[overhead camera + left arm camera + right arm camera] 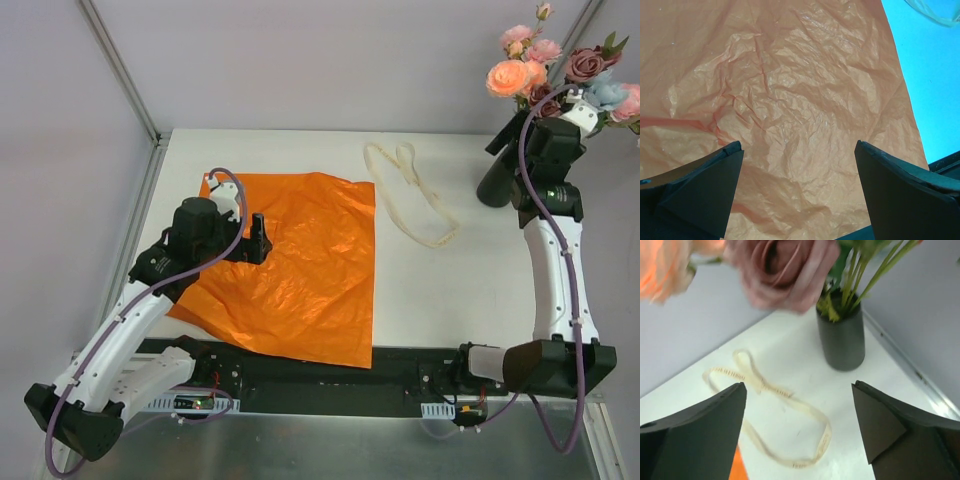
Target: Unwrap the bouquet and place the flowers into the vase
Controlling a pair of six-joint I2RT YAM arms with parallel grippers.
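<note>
The flowers (pixel 545 70), pink, peach, mauve and pale blue, stand with their green stems in the dark vase (pixel 497 175) at the table's far right. My right gripper (pixel 520 125) hovers beside them, open and holding nothing. In the right wrist view a mauve bloom (pixel 785 270) is close overhead, the vase (pixel 841 340) lies ahead, and the right gripper (pixel 799 387) frames the cream ribbon on the table. The bouquet's orange paper (pixel 290 270) lies spread flat at the left. My left gripper (pixel 258 238) hangs open well above the crinkled paper (pixel 790 100), its jaws (pixel 797 150) wide apart.
The cream ribbon (pixel 415 215) lies loose in loops on the white table between paper and vase, also seen as a ribbon (pixel 790 400) under the right gripper. Metal frame posts and grey walls close in the back and sides.
</note>
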